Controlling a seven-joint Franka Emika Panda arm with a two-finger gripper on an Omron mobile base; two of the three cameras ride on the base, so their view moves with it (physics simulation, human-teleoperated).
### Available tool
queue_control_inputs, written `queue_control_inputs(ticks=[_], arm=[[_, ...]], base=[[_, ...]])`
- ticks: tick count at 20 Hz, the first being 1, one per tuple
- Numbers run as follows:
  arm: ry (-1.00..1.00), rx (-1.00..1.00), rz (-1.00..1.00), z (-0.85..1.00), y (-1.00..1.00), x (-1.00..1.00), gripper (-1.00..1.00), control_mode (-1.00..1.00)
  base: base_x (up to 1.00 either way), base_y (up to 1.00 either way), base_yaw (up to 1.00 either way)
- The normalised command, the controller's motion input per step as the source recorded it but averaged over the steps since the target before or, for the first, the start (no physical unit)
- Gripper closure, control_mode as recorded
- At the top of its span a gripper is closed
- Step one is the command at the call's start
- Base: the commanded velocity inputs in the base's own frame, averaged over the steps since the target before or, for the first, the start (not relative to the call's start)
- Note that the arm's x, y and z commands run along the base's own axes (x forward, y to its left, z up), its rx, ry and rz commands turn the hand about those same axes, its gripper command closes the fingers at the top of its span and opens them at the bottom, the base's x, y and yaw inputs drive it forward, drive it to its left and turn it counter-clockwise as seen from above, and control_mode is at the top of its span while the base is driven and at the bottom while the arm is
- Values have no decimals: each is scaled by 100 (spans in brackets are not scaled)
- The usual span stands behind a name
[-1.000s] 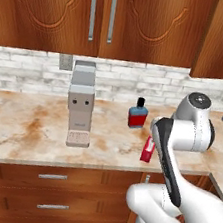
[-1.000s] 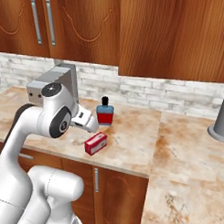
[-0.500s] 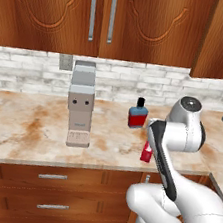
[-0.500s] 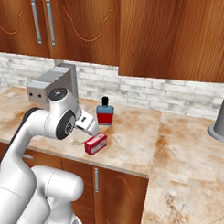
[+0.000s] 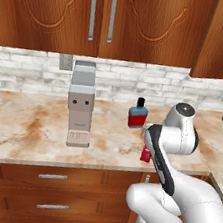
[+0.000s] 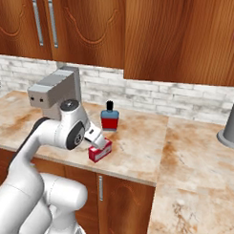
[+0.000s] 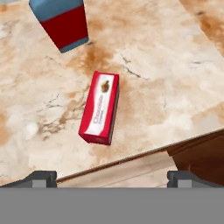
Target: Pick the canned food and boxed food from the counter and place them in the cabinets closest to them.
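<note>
The boxed food [image 7: 100,109], a thin red box with a pale label, lies flat on the counter [image 7: 175,65] near its front edge. It also shows in the right base view [image 6: 99,152], and the arm half hides it in the left base view [image 5: 145,154]. My gripper [image 7: 112,178] hovers just above and in front of the box, open, with its two fingertips [image 7: 41,177] spread wide and nothing between them. The cabinets [image 5: 58,9] above the counter have their doors shut. The canned food is out of view.
A squat blue-and-red bottle [image 7: 61,22] with a black cap [image 6: 109,119] stands just behind the box. A grey coffee machine [image 5: 80,104] stands to the left. A grey cylinder [image 6: 231,125] stands at the far right. Wooden drawers [image 5: 53,178] lie under the counter's edge.
The arm has folded down and the hand has sunk closer to the red box. The box and bottle have not moved. The jaws have stayed open.
</note>
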Motion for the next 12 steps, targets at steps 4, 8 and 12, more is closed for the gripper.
queue_control_inputs(ticks=[4, 8, 12], arm=[[2, 3, -2, -34, 0, 20, -100, -100], [0, 0, -2, -22, 0, 32, -100, -100], [0, 0, -2, -17, 0, 36, -100, -100]], base=[[0, 0, 0], [0, 0, 0], [0, 0, 0]])
